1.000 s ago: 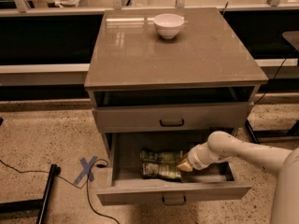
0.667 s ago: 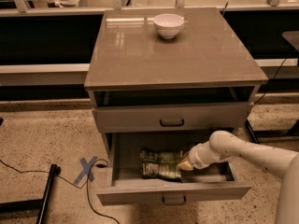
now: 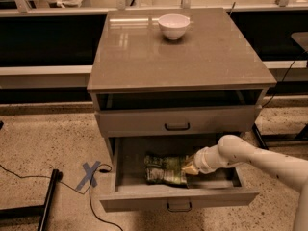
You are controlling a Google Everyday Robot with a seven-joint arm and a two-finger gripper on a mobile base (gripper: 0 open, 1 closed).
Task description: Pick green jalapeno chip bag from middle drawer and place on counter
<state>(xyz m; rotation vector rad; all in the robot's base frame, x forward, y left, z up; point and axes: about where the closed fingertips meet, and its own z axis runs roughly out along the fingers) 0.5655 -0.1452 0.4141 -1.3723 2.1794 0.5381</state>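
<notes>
The green jalapeno chip bag (image 3: pixel 165 169) lies crumpled on the floor of the pulled-out middle drawer (image 3: pixel 178 199), left of centre. My white arm comes in from the right and reaches down into the drawer. My gripper (image 3: pixel 189 168) sits at the bag's right end, touching or nearly touching it. The bag still rests on the drawer bottom. Above, the counter (image 3: pixel 144 57) is a glossy grey-brown slab.
A white bowl (image 3: pixel 173 26) stands at the back of the counter. A shut drawer front with a dark handle (image 3: pixel 177 126) sits just above the open drawer. On the floor to the left are blue tape (image 3: pixel 89 173), a cable and a black stand leg (image 3: pixel 47 200).
My gripper has edged slightly up, still at the bag's right end. The bag and drawer have not moved.
</notes>
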